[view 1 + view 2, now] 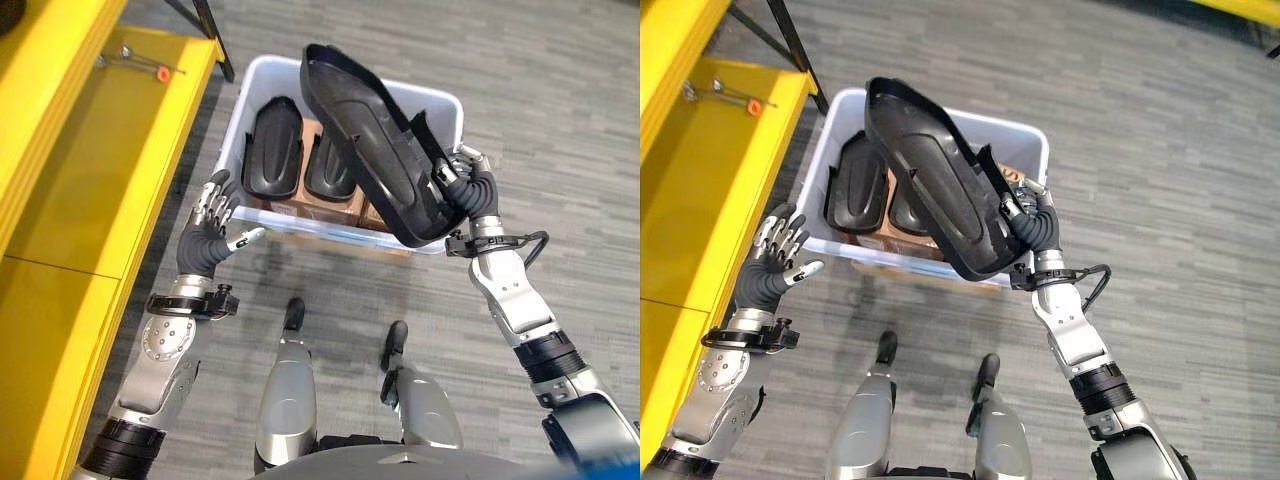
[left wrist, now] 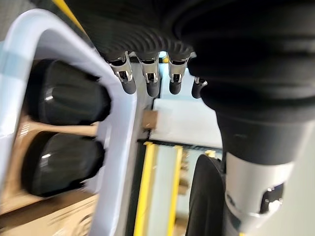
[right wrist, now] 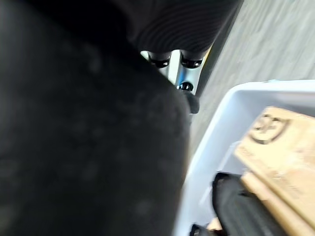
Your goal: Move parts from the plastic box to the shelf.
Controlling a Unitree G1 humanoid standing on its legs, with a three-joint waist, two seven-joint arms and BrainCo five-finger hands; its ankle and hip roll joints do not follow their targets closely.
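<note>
Far L: yellow shelf [image 1: 110, 150], cut off by the frame edge, w/ a small metal item w/ orange tip [image 1: 150, 68] on it, too small to make out. L hand [image 1: 208, 232] hovers just outside the white plastic box [image 1: 440, 100] near its L corner, fingers spread wide, holding nothing; inside the box two black parts [image 1: 272, 150] stand side by side on cardboard [image 1: 290, 212], partly hidden. R hand [image 1: 1032, 222] is closed on a big black part [image 1: 930, 185], held tilted above the box's R half, fingers mostly hidden behind it.
</note>
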